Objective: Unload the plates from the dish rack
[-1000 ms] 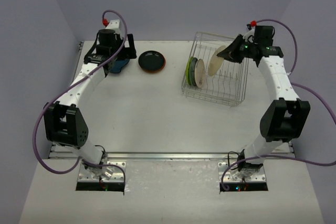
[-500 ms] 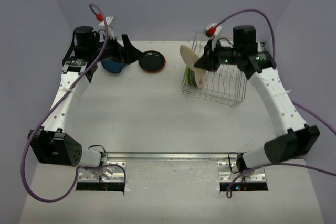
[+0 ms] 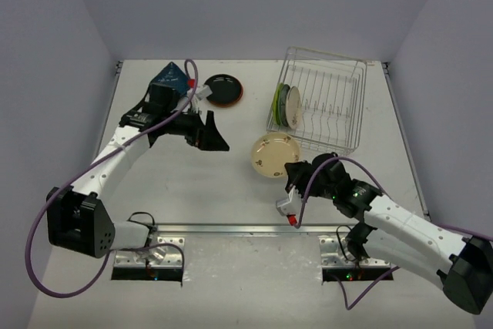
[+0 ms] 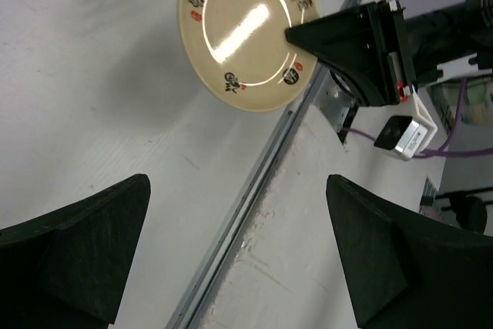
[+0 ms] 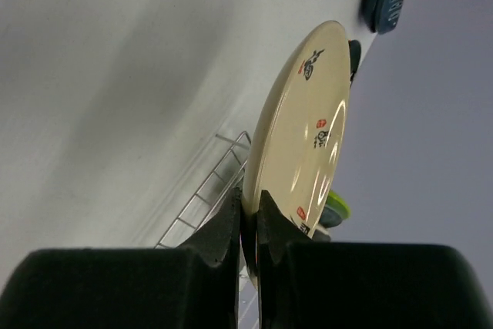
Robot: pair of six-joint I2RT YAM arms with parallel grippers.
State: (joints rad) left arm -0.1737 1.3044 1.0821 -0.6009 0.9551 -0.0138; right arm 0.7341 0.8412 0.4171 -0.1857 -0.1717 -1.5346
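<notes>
My right gripper (image 3: 291, 170) is shut on the near rim of a cream plate (image 3: 274, 153) with small red and black marks, holding it in front of the dish rack (image 3: 333, 68). In the right wrist view the jaws (image 5: 248, 209) pinch the cream plate (image 5: 304, 113) edge-on. The left wrist view shows the cream plate (image 4: 245, 30) from above. A lime green plate (image 3: 279, 101) and a pale one (image 3: 292, 107) stand upright in the rack. A black plate (image 3: 223, 88) and a dark blue teardrop plate (image 3: 171, 77) lie at the back left. My left gripper (image 3: 212, 136) hangs open and holds nothing.
The silver wire rack takes up the back right of the table. A metal rail (image 3: 246, 229) runs along the near edge between the two arm bases. Purple cables loop beside both arms. Grey walls close in the left, right and back.
The right arm has lifted the cream plate out of the rack and carried it forward and left, down to just above the table. The left arm has swung from the back-left plates towards the middle.
</notes>
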